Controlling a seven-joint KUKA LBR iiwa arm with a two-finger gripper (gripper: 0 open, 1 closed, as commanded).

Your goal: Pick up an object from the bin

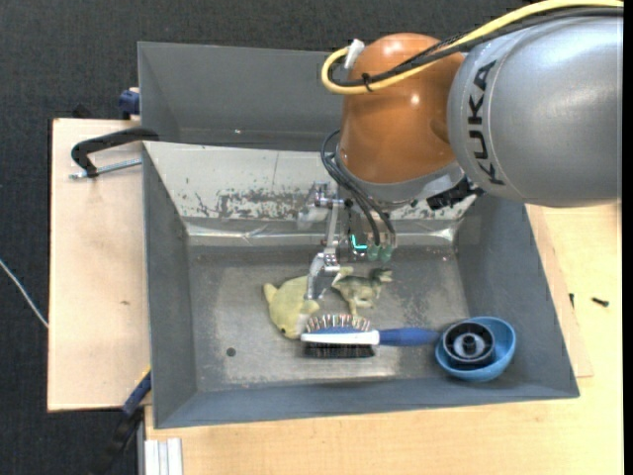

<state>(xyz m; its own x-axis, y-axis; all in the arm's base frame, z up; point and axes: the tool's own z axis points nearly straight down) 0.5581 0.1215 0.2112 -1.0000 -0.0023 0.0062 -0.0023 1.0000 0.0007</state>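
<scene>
My gripper (334, 287) reaches down into the middle of the bin, its fingers just to the left of a small olive-green toy figure (358, 287). A pale yellow soft lump (287, 305) lies just left of the fingers, touching them. In front of both lies a brush (341, 339) with a white head, dark bristles and a blue handle pointing right. Nothing is lifted; the toy rests on the bin floor.
A blue round cup-like piece (477, 346) with a dark centre sits at the front right corner, at the end of the brush handle. The arm's orange cover hangs over the back middle of the bin.
</scene>
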